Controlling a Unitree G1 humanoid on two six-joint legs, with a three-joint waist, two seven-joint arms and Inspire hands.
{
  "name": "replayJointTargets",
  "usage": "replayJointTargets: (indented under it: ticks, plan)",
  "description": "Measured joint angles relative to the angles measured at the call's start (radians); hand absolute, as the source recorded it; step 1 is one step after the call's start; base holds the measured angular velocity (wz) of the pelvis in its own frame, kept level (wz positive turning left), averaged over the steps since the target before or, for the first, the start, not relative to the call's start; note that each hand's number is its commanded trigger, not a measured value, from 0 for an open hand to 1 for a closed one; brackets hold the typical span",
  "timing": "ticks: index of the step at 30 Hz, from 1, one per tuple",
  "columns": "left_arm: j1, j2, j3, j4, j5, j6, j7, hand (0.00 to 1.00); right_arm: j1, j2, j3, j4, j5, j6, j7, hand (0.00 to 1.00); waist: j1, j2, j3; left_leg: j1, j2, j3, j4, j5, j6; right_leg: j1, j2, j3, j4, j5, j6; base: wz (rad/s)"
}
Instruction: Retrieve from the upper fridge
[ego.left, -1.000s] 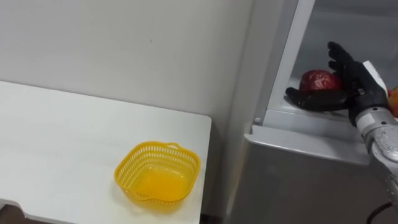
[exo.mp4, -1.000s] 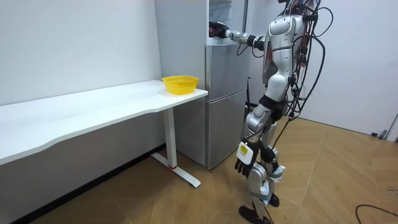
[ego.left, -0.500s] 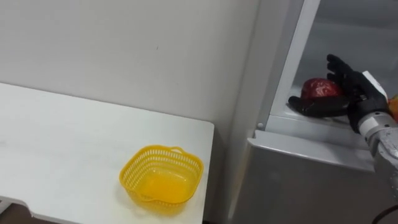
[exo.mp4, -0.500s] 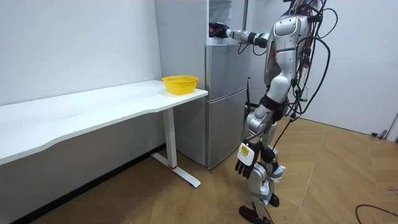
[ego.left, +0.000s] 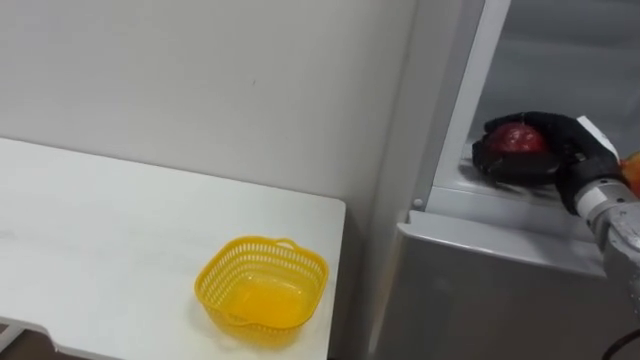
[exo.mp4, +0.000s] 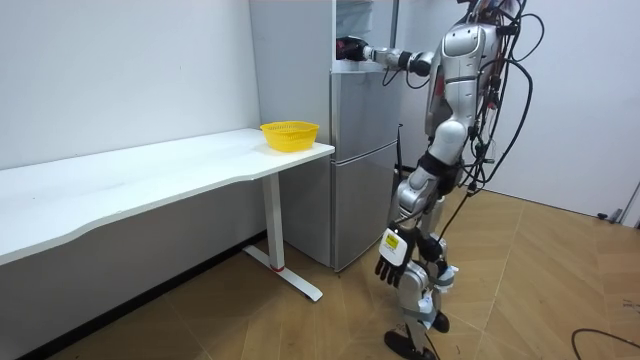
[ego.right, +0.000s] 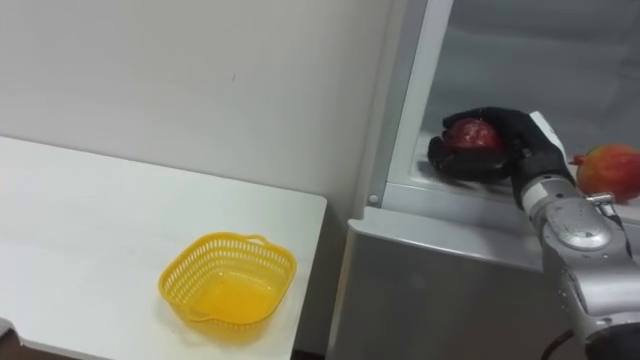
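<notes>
A dark red round fruit (ego.left: 517, 137) sits at the front of the shelf (ego.left: 497, 193) in the open upper fridge compartment. My right hand (ego.left: 556, 146) reaches in from the right, its fingers and thumb curled over and around the fruit (ego.right: 470, 133). A second reddish fruit (ego.right: 610, 170) lies on the same shelf, just right of my wrist. In the room view I stand upright before the fridge (exo.mp4: 362, 160) with my right arm stretched into the top compartment. My left hand (exo.mp4: 392, 262) hangs by my side.
A yellow plastic basket (ego.left: 263, 289) stands empty near the right end of the white table (ego.left: 90, 230), next to the fridge. The closed lower fridge door (ego.left: 480, 300) is below the shelf. A white wall is behind the table.
My right hand's fingers, straight beside the fruit a second ago, have curled down over it. The view has shifted slightly.
</notes>
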Motion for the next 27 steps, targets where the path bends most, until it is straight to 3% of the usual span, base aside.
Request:
replayJointTargets:
  ticks: [7, 16, 21, 24, 27]
  plan:
    - [-0.003, 0.001, -0.017, -0.002, -0.003, 0.001, 0.001, 0.0, -0.001, 0.0, 0.003, -0.005, 0.032, 0.001, -0.004, 1.0, 0.004, -0.001, -0.002, 0.008, 0.001, 0.001, 0.0, 0.0, 0.0, 0.0, 0.0, -0.001, 0.0, 0.0, 0.0, 0.0]
    - [-0.01, 0.01, -0.06, 0.0, -0.015, -0.004, 0.013, 0.0, 0.05, 0.009, 0.027, -0.109, 0.057, -0.001, -0.063, 1.0, 0.014, 0.007, 0.0036, 0.015, 0.003, 0.013, -0.001, 0.0, 0.0, 0.002, 0.001, 0.022, 0.001, 0.001, -0.001, -0.05]
    - [-0.015, 0.01, -0.069, 0.005, -0.015, -0.012, 0.013, 0.0, 0.124, 0.028, 0.026, -0.246, 0.046, -0.002, -0.113, 1.0, 0.008, 0.021, -0.0007, 0.015, 0.007, 0.022, -0.002, 0.0, 0.0, -0.001, 0.002, 0.024, 0.001, 0.001, -0.002, -0.03]
    - [-0.009, 0.008, -0.076, 0.007, -0.015, -0.025, 0.021, 0.0, 0.172, 0.052, 0.02, -0.345, 0.019, -0.003, -0.162, 1.0, 0.006, 0.038, 0.0, 0.016, 0.008, 0.025, -0.002, 0.0, 0.0, -0.002, 0.003, 0.028, 0.0, 0.001, -0.002, -0.02]
    - [0.004, 0.004, -0.076, 0.007, -0.016, -0.039, 0.028, 0.0, 0.269, 0.088, 0.006, -0.509, -0.027, -0.006, -0.213, 1.0, -0.001, 0.06, -0.0052, 0.017, 0.007, 0.026, -0.006, 0.0, 0.0, -0.004, 0.002, 0.029, 0.0, 0.001, -0.002, 0.0]
